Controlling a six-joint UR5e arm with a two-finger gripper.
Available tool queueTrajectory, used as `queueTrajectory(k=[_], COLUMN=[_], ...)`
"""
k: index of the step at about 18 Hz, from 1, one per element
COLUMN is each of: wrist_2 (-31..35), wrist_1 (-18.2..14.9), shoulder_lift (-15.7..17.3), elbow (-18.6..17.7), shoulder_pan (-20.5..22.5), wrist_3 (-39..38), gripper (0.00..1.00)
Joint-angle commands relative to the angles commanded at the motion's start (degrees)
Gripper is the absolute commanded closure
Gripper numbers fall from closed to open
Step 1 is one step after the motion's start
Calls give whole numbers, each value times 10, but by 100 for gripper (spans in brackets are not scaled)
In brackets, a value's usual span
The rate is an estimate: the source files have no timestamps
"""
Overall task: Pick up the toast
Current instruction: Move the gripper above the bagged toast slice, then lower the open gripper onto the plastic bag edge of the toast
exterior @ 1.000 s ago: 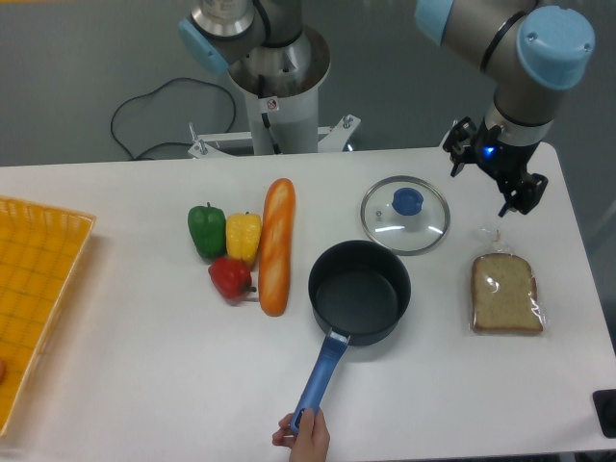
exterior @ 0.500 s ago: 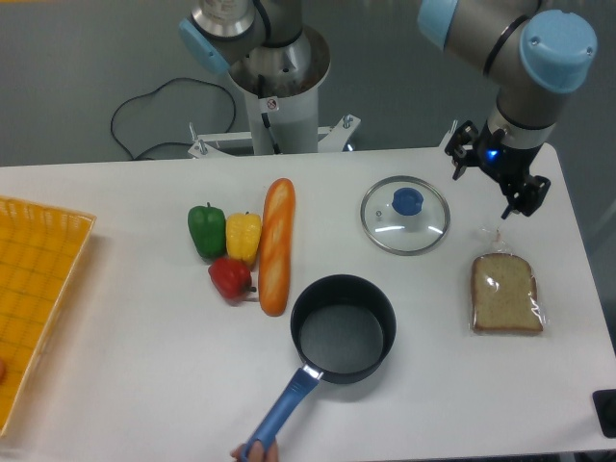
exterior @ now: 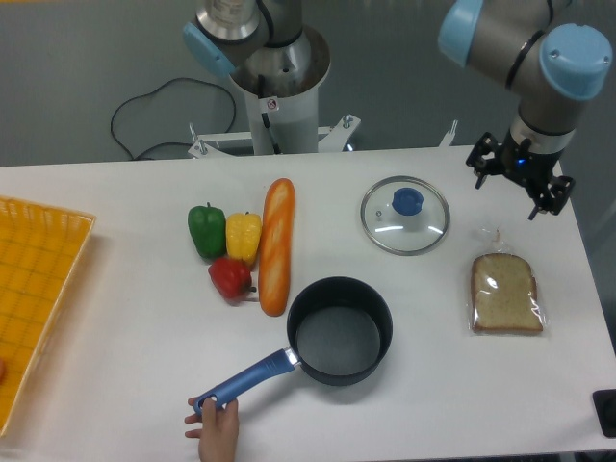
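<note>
A robotics lab: a grey-and-blue robot arm [exterior: 525, 48] reaches over a white bench [exterior: 125, 327] from its metal pedestal [exterior: 274, 87], a black cable [exterior: 154, 111] trailing across the grey floor. Toy peppers [exterior: 224, 248] and a saucepan [exterior: 337, 330] serve as test props.

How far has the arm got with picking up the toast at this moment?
Nothing is finished: the toast lies flat in its clear bag on the table, untouched. In hand is only the approach; the claw hangs above and behind it, holding nothing, its fingers wide open. Descending, gripping and lifting are all left. A person's hand holds the pot handle.
</note>
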Motion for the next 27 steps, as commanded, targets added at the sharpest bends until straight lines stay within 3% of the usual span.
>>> queueTrajectory(k=[5, 8, 16, 21, 27], wrist_2=[68, 69, 63, 60, 49], wrist_1=[48, 56, 77, 119, 128], shoulder_lift=[-18, -32, -65, -79, -91], elbow=[-22, -24, -27, -54, -63], shoulder_pan=[-4, -5, -1, 0, -1], wrist_3=[-42, -96, -147, -187, -216], gripper=[0, 0, 0, 0, 0])
